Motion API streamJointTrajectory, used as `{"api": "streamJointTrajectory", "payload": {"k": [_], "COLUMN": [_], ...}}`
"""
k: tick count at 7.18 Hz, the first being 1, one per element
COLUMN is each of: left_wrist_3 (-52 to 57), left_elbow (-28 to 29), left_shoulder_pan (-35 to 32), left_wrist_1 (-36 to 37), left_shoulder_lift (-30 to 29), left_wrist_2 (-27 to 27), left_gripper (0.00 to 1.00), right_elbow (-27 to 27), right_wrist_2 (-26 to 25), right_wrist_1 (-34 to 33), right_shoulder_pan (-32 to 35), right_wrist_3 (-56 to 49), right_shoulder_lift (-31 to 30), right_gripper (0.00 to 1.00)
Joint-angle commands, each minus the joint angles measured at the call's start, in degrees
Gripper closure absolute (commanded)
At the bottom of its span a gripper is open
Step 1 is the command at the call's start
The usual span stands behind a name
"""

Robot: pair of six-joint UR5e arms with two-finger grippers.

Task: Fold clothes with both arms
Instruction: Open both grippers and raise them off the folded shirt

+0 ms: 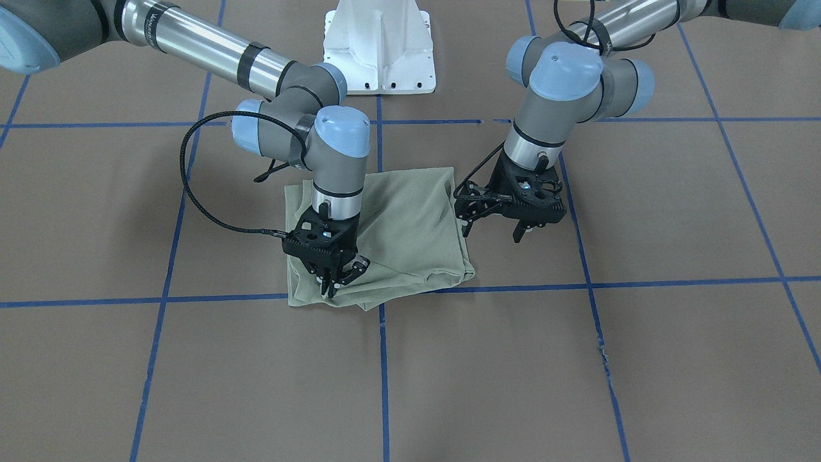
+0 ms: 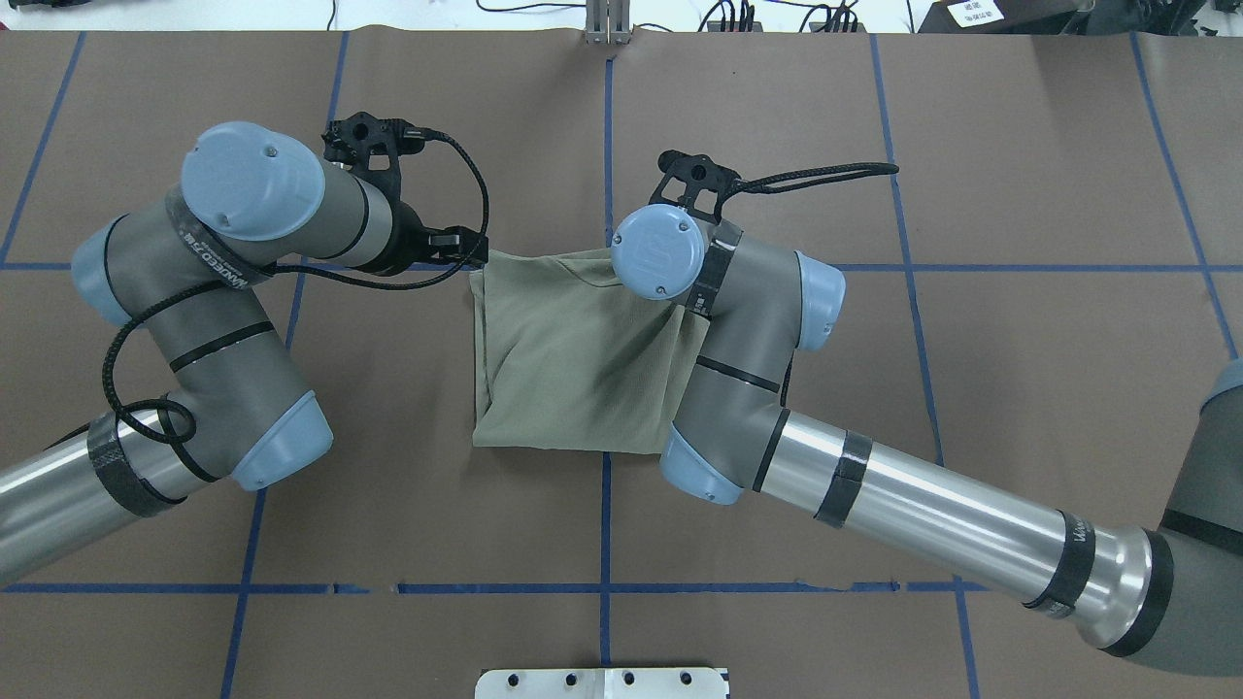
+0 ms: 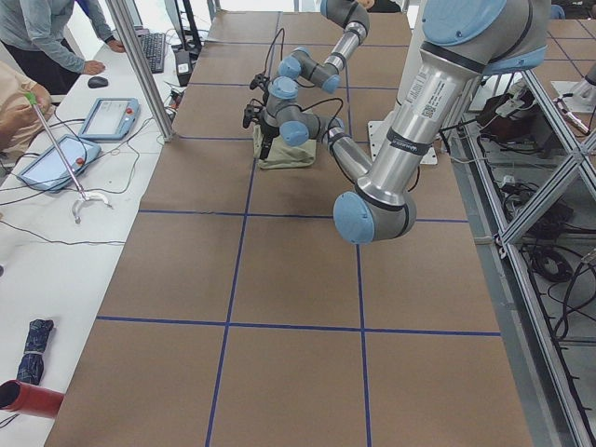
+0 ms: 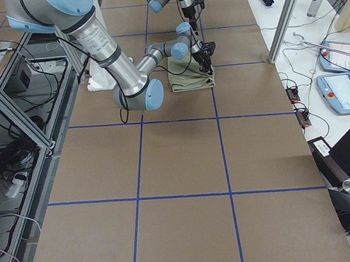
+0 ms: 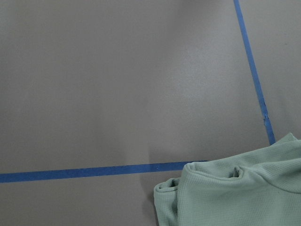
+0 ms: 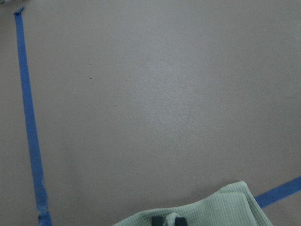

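At the right gripper (image 1: 331,285): pinched together on a fold of the green shirt (image 1: 410,218), along the edge farthest from the white pedestal (image 1: 378,51). Backed up in the right wrist view by ribbed cloth bunched around what look like dark fingertips (image 6: 160,221) at the bottom of the frame. At the left gripper (image 1: 492,232): spread wide, gripping nothing, hanging just beside the cloth's side edge on the pedestal's left-arm side, apparently not touching.

Outward from there: already folded into a thick rectangle, sleeves tucked out of sight, lying flat on the brown table cover (image 1: 641,359) straight out in front of the pedestal and well apart from it, far edge lapping over a blue tape line (image 1: 224,299). No logo or neck tag on show. Above, leaning in from the pedestal's right-arm side with wrist pointing down, the right arm (image 1: 211,51); bent in from the other side, the left arm (image 1: 551,109).

Probably a last fold or a tidying of that far edge. Risks from here, as a judgement:
- Dragging the whole stack toward the pedestal instead of turning one layer, with only one corner pinched and nothing pinning the rest.
- Catching too many layers in the pinch, given the bulk there, and opening the lower folds on lifting.
- Skewing the rectangle through a one-sided pull.
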Motion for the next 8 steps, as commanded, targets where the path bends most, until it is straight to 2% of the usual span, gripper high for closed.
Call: {"api": "streamJointTrajectory", "payload": {"k": [1,2,3,5,6,7,8], "left_wrist_3": [-0.09,-0.35,-2.62,-8.84,-9.32,-11.24,-12.91], "left_elbow": [-0.25,0.1,0.89,5.52,8.25,10.02,12.04], "left_shoulder_pan": [0.0,0.26,0.52,1.92,2.98,3.94,4.39], "left_wrist_1": [0.0,0.0,-0.35,-3.85,-3.95,-4.13,-4.04], "left_shoulder_lift": [0.02,0.02,-0.07,-2.43,-4.97,-5.6,-7.09], "left_wrist_2": [-0.01,-0.01,0.08,0.43,2.26,4.97,5.26], "left_gripper": [0.0,0.0,0.0,0.0,0.0,0.0,0.06], "right_elbow": [-0.97,-0.1,1.48,9.19,11.75,12.38,12.39], "right_wrist_2": [-0.67,4.55,12.61,24.59,27.86,27.98,27.9], "right_wrist_1": [0.44,0.52,0.61,0.7,0.87,0.79,0.87], "right_shoulder_pan": [0.17,2.09,5.15,12.61,14.91,15.37,15.38], "right_wrist_3": [-4.06,-7.83,-12.48,-24.59,-29.61,-29.92,-30.01], "right_shoulder_lift": [2.71,2.98,2.55,-3.39,-6.13,-7.02,-7.29], "right_gripper": [0.0,0.0,0.0,0.0,0.0,0.0,0.0]}}
